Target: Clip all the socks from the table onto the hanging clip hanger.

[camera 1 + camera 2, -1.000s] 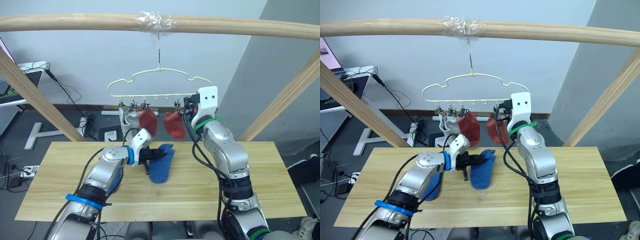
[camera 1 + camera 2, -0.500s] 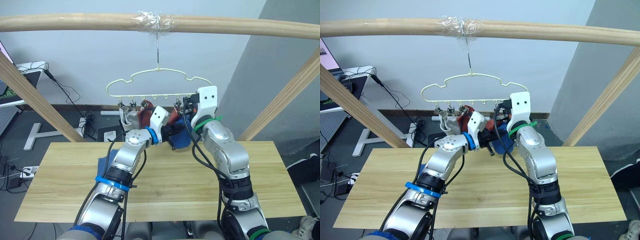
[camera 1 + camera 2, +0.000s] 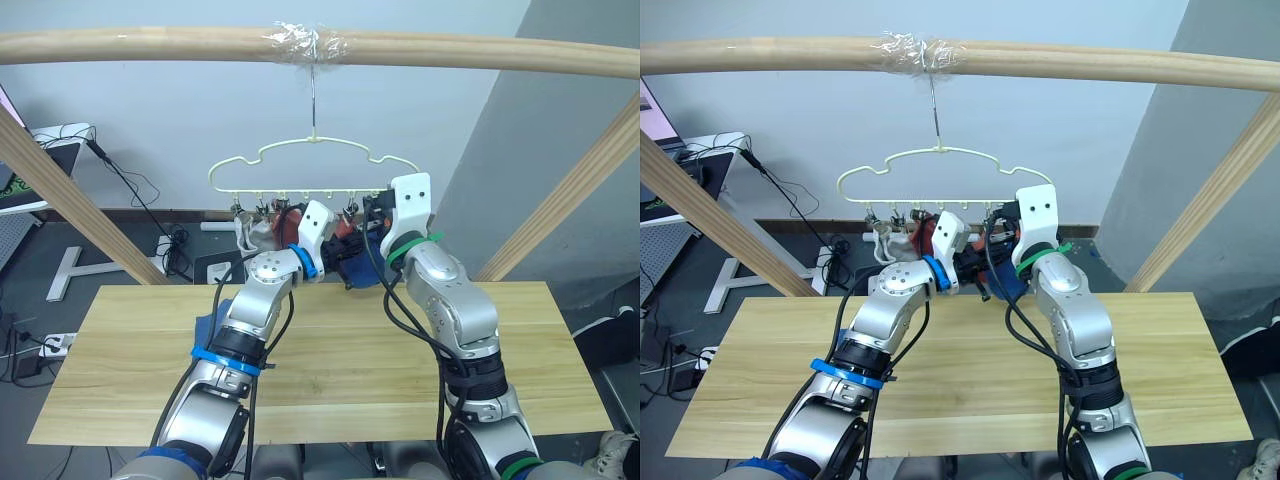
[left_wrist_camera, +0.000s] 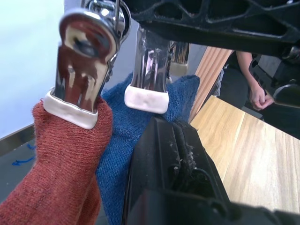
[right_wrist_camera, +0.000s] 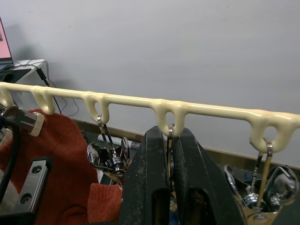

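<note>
Clip hanger hangs by its hook from the wooden pole, at the taped spot, above the far edge of the table.

Left gripper is raised just under the hanger's clip row, fingers pressed together on a blue sock. In the left wrist view the sock's edge sits at the white-tipped mouth of a metal clip; cannot tell whether that clip has bitten the fabric.

Right gripper is at the hanger's right end, fingers squeezed on a clip that hangs from a loop of the hanger bar.

Already on the hanger: a rust-red sock held by the clip just beside the blue sock, touching it; a second rust-red sock shows near the right gripper in its wrist view. A light grey sock hangs toward the hanger's left end.

Another blue sock lies on the table below the hanger's left half, mostly hidden behind the left arm.

A person's hands show beyond the table in the left wrist view.
</note>
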